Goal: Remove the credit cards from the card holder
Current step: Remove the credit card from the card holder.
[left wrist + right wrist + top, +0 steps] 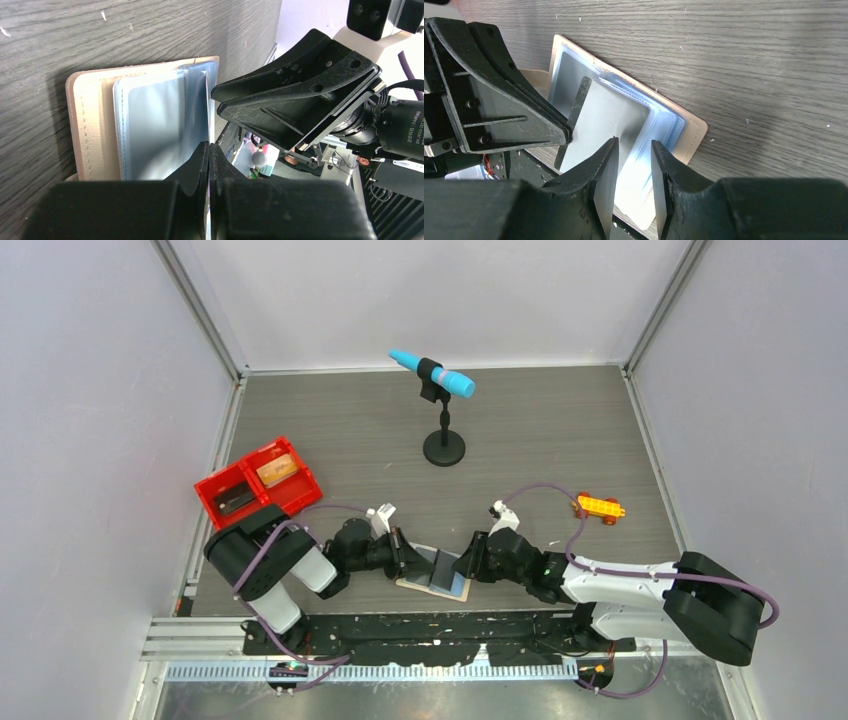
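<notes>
Close to the arm bases, both arms reach low and inward, their grippers facing each other over the card holder, which lies open on the table between them. The left gripper is pinched tight on the edge of a card sticking out of its sleeve. The right gripper hangs over the flat sleeves, jaws partly apart. Farther left, a red tray holds a dark card and a tan-orange card, one per compartment. A microphone stands at the back.

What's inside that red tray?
The red tray holds a tan-orange card in its farther compartment, a dark card in the nearer; anything beneath them is covered.
</notes>
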### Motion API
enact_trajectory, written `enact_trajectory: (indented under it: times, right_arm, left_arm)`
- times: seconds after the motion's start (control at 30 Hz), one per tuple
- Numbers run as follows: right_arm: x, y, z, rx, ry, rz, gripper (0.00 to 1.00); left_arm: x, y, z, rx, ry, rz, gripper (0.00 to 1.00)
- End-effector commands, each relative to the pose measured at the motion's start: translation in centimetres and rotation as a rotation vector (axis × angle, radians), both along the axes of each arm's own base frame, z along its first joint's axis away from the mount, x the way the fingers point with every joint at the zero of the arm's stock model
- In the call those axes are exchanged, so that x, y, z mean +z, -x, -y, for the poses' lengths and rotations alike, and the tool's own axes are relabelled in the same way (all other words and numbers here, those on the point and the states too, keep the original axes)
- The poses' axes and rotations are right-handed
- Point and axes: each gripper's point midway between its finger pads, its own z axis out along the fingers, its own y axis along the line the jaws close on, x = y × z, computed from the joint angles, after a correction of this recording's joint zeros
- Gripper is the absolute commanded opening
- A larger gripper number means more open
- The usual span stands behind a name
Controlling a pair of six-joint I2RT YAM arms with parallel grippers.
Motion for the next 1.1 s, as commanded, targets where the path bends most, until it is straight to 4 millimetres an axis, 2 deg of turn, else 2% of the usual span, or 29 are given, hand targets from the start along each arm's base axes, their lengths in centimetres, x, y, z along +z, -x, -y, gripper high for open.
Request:
enact_trajectory:
  times: [0.0,0.27,0.43,0.57,0.7,0.73,0.9,1.0,1.03,1.07]
  right_arm:
    - [0.3,-0.6,0.4,-0.02,0.024,0.035,0.38]
    - [1.9,-2.0,1.2,-0.016,0.056,0.115,0.39]
    - [3.6,-3.3,1.9,-0.01,0.1,0.192,0.43]
    - [5.2,-4.0,2.5,-0.001,0.149,0.241,0.45]
    - [7.7,-4.4,2.2,0.055,0.146,0.338,0.48]
    - [8.9,-4.4,1.9,0.088,0.13,0.391,0.49]
    - [12.8,-5.0,1.2,0.181,0.135,0.558,0.49]
    - [16.4,-5.0,0.3,0.266,0.122,0.743,0.5]
    - [16.5,-4.4,0.1,0.302,0.121,0.792,0.5]
    - [17.9,-4.3,-0.5,0.344,0.131,0.917,0.49]
  left_arm:
    - [0.8,-0.6,-0.2,0.014,0.0,0.059,0.0]
    - [0.4,-1.7,-1.3,0.043,-0.154,0.114,0.0]
    - [1.9,-3.3,-2.7,0.09,-0.271,0.209,0.0]
    - [4.4,-4.2,-4.1,0.141,-0.327,0.297,0.0]
    - [6.7,-4.1,-5.1,0.166,-0.338,0.346,0.0]
    - [7.3,-4.0,-5.3,0.168,-0.333,0.354,0.0]
    - [10.9,-3.1,-4.5,0.121,-0.233,0.432,0.0]
    - [11.1,-2.5,-5.0,0.139,-0.247,0.351,0.0]
    - [11.5,-2.4,-4.8,0.147,-0.225,0.336,0.0]
    - [11.9,-2.4,-4.7,0.167,-0.196,0.305,0.0]
